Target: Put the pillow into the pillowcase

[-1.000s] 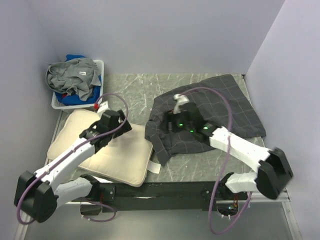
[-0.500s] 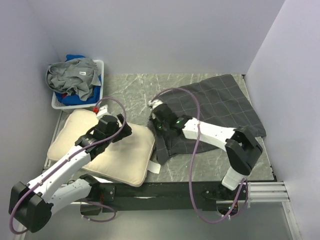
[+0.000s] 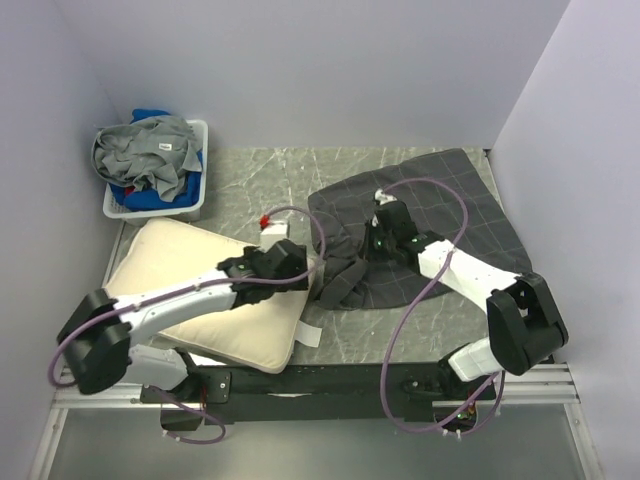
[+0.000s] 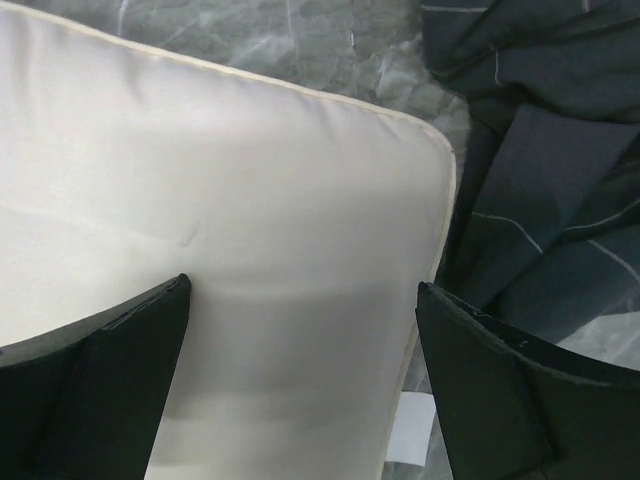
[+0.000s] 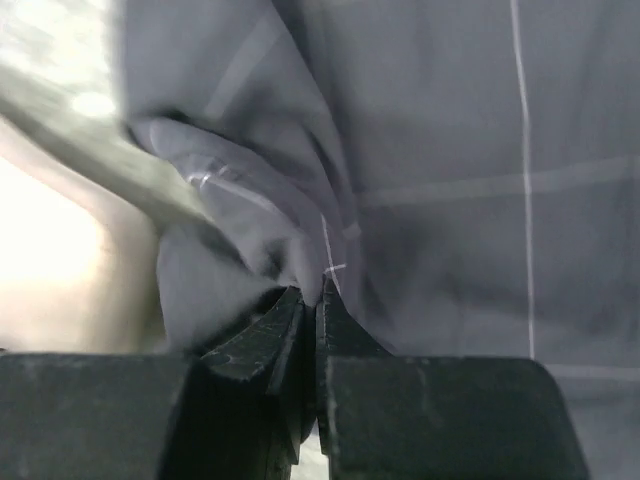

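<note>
The soft cream rectangular pillow (image 3: 170, 265) lies on the left of the grey marbled surface (image 3: 260, 180). Its right-hand corner sits between the left arm's (image 3: 180, 295) jaws, which stand wide open, 1 finger (image 4: 100, 390) over the cream cloth and the other (image 4: 520, 400) over dark fabric just past the pillow's edge. The dark charcoal-grey pillowcase (image 3: 450, 210) with its thin pale grid spreads over the right of the surface, and its left part, bunched into folds, is touching or nearly touching the pillow's right edge. The right arm's (image 3: 465, 270) jaws are closed, pinching a raised fold of the pillowcase (image 5: 300, 230) between their tips.

Half a second earlier the left jaws hung over the back right part of the pillow; they now reach its right edge. The right jaws were at the pillowcase's left border and now sit further right, with that cloth gathered. The pillow has not shifted.
</note>
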Robot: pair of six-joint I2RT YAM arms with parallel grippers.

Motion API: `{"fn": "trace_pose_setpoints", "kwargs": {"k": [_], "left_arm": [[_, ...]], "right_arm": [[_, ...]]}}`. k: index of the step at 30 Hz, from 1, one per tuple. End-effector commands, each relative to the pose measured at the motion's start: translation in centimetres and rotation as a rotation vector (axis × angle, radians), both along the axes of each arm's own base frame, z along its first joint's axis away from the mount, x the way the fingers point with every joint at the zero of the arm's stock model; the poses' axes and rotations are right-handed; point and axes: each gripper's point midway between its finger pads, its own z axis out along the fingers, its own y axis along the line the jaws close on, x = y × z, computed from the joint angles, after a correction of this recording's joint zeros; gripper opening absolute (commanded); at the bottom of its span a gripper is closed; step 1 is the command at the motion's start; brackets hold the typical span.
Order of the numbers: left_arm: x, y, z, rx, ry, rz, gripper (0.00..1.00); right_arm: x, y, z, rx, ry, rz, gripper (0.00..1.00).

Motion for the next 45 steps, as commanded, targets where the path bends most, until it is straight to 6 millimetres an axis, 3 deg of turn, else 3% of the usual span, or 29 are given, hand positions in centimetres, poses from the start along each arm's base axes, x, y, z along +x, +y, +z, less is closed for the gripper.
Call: {"fn": "trace_pose_setpoints", "kwargs": {"k": [1,3,5,6,8,9,11,14,15,18,21,23,25,26,28,29,31,32,33,34,35,36,37,40,42,43,45], "left_arm": [[0.3,-0.7,-1.8,0.131,0.010,-0.010,0.99],[0.5,-0.1,-3.2,0.188,0.024,0.012,0.92],[0.4,0.3,-5.0,0.232,0.054,0.013,0.62],[0.7,0.1,-5.5,0.215,0.055,0.016,0.37],[1.1,0.6,-6.1,0.194,0.076,0.022,0.17],[2.1,1.1,-5.7,0.145,0.084,0.049,0.01],[3.3,1.9,-4.8,0.085,0.073,0.075,0.01],[5.8,3.5,-1.5,-0.048,0.021,0.139,0.01],[7.1,4.5,0.3,-0.090,-0.014,0.180,0.01],[9.2,6.3,3.0,-0.143,-0.060,0.236,0.01],[10.1,7.4,5.5,-0.182,-0.097,0.245,0.01],[9.8,7.7,6.8,-0.196,-0.113,0.225,0.01],[9.6,8.5,9.3,-0.228,-0.161,0.228,0.01],[9.3,9.0,9.8,-0.235,-0.160,0.232,0.01],[8.8,9.7,12.8,-0.269,-0.228,0.233,0.01],[8.5,10.0,13.9,-0.279,-0.250,0.234,0.01],[7.8,11.3,16.5,-0.291,-0.294,0.254,0.01],[7.7,12.1,17.5,-0.293,-0.317,0.272,0.01],[7.0,12.5,19.1,-0.306,-0.347,0.276,0.01],[6.8,12.7,19.8,-0.313,-0.362,0.277,0.01],[6.6,13.0,20.6,-0.321,-0.381,0.280,0.01],[6.2,13.2,21.7,-0.330,-0.406,0.276,0.01],[5.9,13.3,21.8,-0.325,-0.403,0.278,0.01],[5.7,13.6,22.4,-0.320,-0.415,0.276,0.01],[5.7,13.6,22.1,-0.317,-0.407,0.273,0.01],[5.7,13.5,22.0,-0.320,-0.406,0.268,0.01],[5.8,13.3,21.4,-0.321,-0.393,0.263,0.01]], "right_arm": [[-1.1,-1.7,-2.2,-0.002,0.065,-0.063,0.07],[-1.5,-2.9,-3.4,0.017,0.093,-0.105,0.07],[-2.3,-3.5,-4.4,0.039,0.125,-0.125,0.07],[-2.2,-3.5,-4.2,0.054,0.113,-0.126,0.07],[-2.8,-3.5,-4.7,0.065,0.120,-0.118,0.07],[-2.9,-3.4,-4.5,0.070,0.113,-0.114,0.07],[-3.4,-3.5,-4.8,0.073,0.116,-0.100,0.07],[-3.8,-2.9,-3.8,0.110,0.087,-0.051,0.08],[-3.9,-2.3,-2.6,0.147,0.055,-0.021,0.09],[-4.3,-2.0,-0.1,0.183,0.000,0.011,0.11],[-4.4,-2.1,3.2,0.189,-0.064,0.040,0.11],[-4.7,-1.1,6.0,0.233,-0.111,0.103,0.15],[-5.0,-0.1,7.1,0.253,-0.114,0.128,0.18],[-5.0,1.3,7.6,0.261,-0.129,0.159,0.20],[-5.2,3.6,8.3,0.290,-0.123,0.191,0.20],[-4.7,5.0,7.3,0.281,-0.101,0.197,0.20],[-6.2,8.9,6.9,0.304,-0.065,0.264,0.20],[-5.9,11.2,6.5,0.323,-0.054,0.295,0.24],[-7.2,13.2,6.2,0.338,-0.032,0.343,0.38],[-7.4,14.8,6.8,0.352,-0.038,0.373,0.43],[-7.6,15.8,5.6,0.336,-0.011,0.392,0.50],[-7.9,16.5,5.7,0.335,-0.011,0.411,0.62],[-8.3,17.2,6.0,0.340,-0.014,0.428,0.67],[-8.6,16.4,6.5,0.345,-0.039,0.406,0.79],[-8.6,14.9,7.3,0.322,-0.067,0.362,0.80],[-7.5,13.6,6.8,0.267,-0.096,0.286,0.80],[-7.5,12.1,6.2,0.209,-0.105,0.253,0.80]]}}
